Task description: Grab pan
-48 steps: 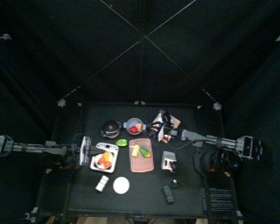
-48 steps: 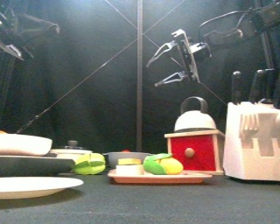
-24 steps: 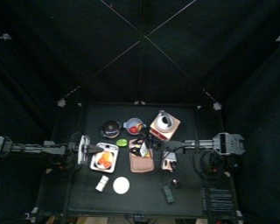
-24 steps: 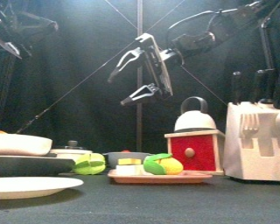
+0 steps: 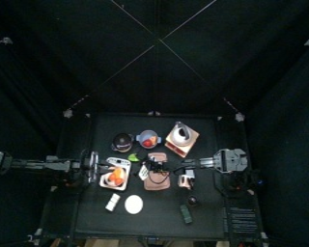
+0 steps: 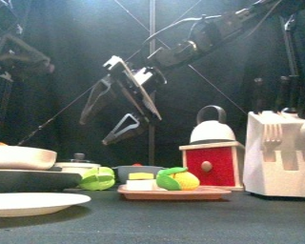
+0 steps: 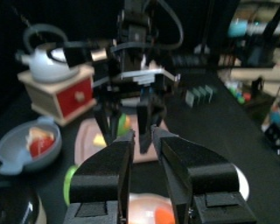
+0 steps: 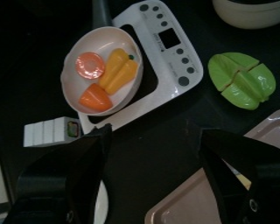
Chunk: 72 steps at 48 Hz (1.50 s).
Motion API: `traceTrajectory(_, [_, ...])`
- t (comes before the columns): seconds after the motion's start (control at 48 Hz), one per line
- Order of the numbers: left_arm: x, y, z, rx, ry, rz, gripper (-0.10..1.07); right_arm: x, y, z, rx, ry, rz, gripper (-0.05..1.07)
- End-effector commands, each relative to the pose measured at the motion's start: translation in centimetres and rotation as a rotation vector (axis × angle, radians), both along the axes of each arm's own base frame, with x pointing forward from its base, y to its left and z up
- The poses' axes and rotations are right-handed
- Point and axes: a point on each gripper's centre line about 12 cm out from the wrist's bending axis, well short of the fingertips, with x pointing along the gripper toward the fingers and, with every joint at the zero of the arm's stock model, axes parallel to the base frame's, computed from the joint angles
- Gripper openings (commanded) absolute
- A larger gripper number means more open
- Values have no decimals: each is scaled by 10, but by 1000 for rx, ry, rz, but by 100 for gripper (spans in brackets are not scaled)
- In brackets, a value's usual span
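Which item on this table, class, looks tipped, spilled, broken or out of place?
Nothing stands out. The bowl of food sits level on the white toy stove, the kettle stands upright on the red box, and the food on the cutting board lies tidily.

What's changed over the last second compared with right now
The right gripper, jaws wide open, swung from over the red grinder across and lower, now above the cutting board, holding nothing. The left gripper opened. The items on the table stayed put.
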Motion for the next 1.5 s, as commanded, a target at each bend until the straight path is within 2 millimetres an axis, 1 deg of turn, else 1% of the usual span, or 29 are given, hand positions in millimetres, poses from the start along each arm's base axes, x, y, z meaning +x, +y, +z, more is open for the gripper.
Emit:
traceTrajectory(0.0, [1, 0, 1, -5, 69, 4, 65, 14, -2, 22, -15, -50, 0, 98])
traceTrajectory(0.188, [-2, 1, -9, -21, 139, 14, 65, 30, -6, 13, -25, -15, -12, 98])
traceTrajectory(0.292, [-3, 2, -20, -43, 188, 20, 65, 36, -8, 8, -39, 16, -19, 98])
traceTrajectory(0.479, [-2, 5, -39, -105, 295, 56, 65, 29, -11, 7, -68, 88, -33, 98])
traceTrajectory(0.729, [4, 23, -58, -145, 408, 164, 65, 15, -10, 9, -75, 97, -24, 98])
traceTrajectory(0.833, [5, 27, -60, -151, 414, 188, 65, 10, -9, 11, -69, 76, -17, 98])
traceTrajectory(0.938, [4, 29, -59, -152, 408, 198, 65, 12, -8, 12, -52, 40, -14, 98])
traceTrajectory(1.146, [4, 31, -58, -148, 403, 211, 65, 27, -6, 12, -34, 10, -15, 98])
traceTrajectory(1.292, [2, 35, -53, -149, 373, 231, 65, 36, -7, 12, -32, -2, -18, 98])
traceTrajectory(1.479, [-2, 39, -49, -152, 340, 258, 65, 41, -9, 6, -30, 2, -22, 98])
